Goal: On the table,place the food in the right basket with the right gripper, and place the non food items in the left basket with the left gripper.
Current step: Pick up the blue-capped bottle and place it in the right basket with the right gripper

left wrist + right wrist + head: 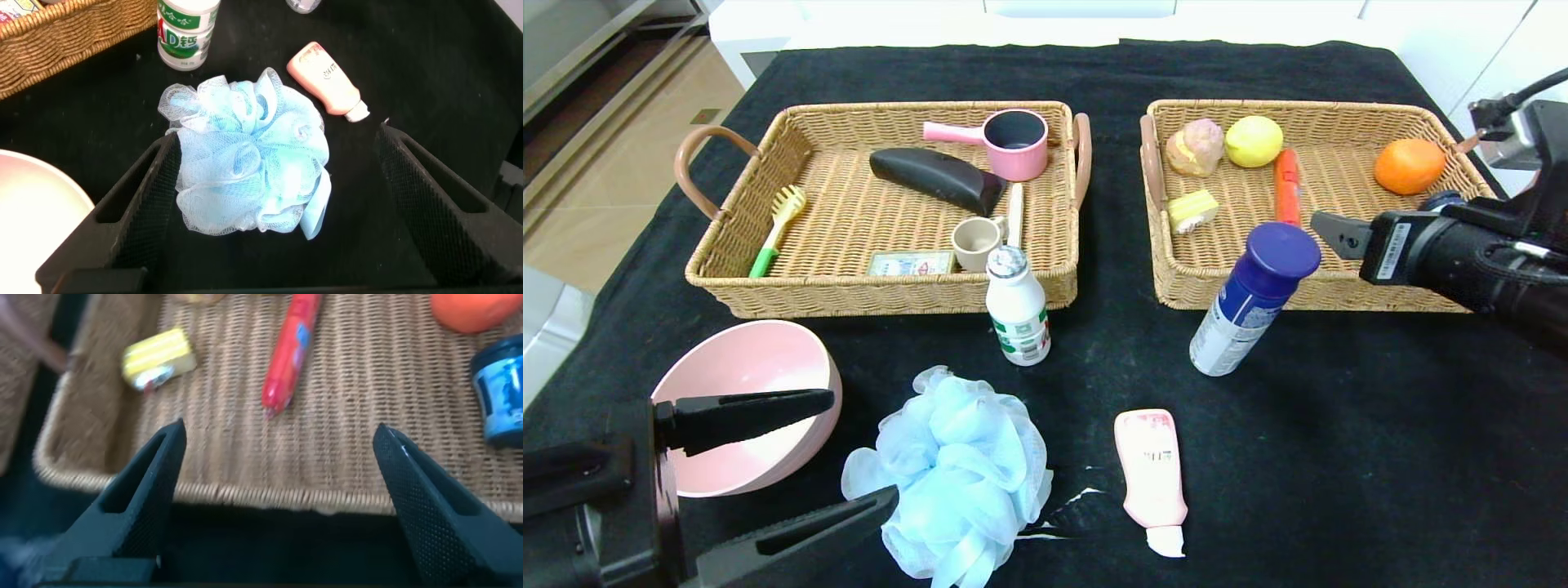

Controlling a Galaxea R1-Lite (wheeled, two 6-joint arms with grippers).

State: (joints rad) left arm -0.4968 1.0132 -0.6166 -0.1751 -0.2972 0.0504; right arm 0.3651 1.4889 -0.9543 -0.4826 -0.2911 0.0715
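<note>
The orange-red sausage stick [1287,186] [290,351] lies in the right basket [1339,290]. My right gripper [1335,231] [279,433] hangs open over that basket's front rim, holding nothing. The white bottle [1017,309] [188,31] and the spray can [1252,298] stand on the black table [1339,425] in front of the baskets. My left gripper [859,447] [278,139] is open around the light-blue pouf [956,474] [249,155], one finger on each side. The pink bowl [743,408] sits to its left, and the pink tube [1150,469] [327,79] to its right.
The left basket [735,245] holds a pink saucepan [1013,143], a black case [935,178], a beige cup [976,241], a yellow brush [778,216] and a small box. The right basket also holds a lemon [1254,140], an orange [1409,166], a yellow block [1192,210] and a blue can [498,392].
</note>
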